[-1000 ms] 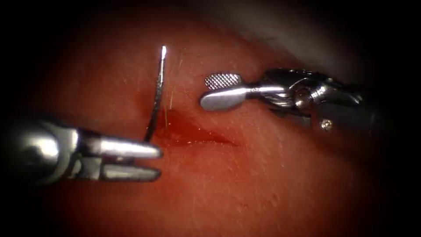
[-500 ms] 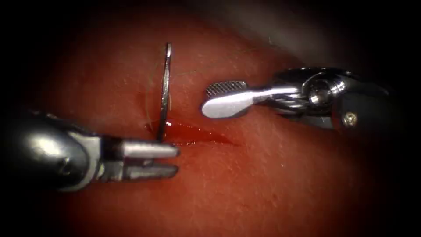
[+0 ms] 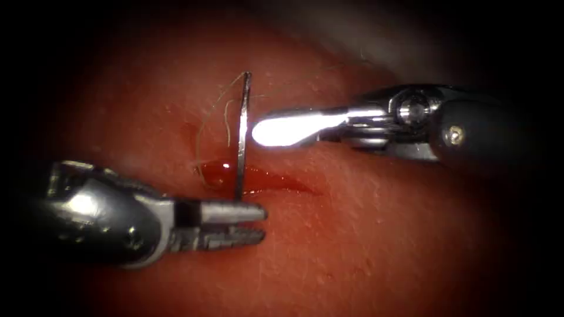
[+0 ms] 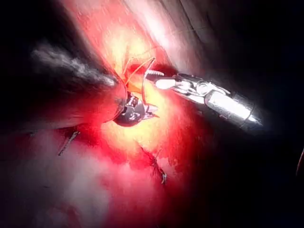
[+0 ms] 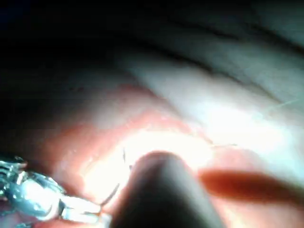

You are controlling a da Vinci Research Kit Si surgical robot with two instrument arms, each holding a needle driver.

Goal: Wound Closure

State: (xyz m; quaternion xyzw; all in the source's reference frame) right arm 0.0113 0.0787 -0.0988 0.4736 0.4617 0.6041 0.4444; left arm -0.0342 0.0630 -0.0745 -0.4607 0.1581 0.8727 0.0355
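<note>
Needle [image 3: 241,135] stands nearly upright over the left end of the cut [image 3: 276,183], its lower end gripped by my left tool [image 3: 254,223] just below the cut. From here I cannot tell which end of the curve is held, nor whether any part sits in the tissue [image 3: 364,246]. The left jaws read narrow, closed on the needle, with a thin slot between them further back. Thread [image 3: 211,120] curls in thin loops just left of the needle, above the red fluid [image 3: 216,173] pooled at the cut's left end. My right tool [image 3: 258,130] sits above the cut, its tip just beside the needle's upper shaft and apart from it. I cannot tell how its jaws stand. In the left wrist view, the right tool [image 4: 151,76] lies close to the left tool [image 4: 151,110] over the tissue [image 4: 118,42].
</note>
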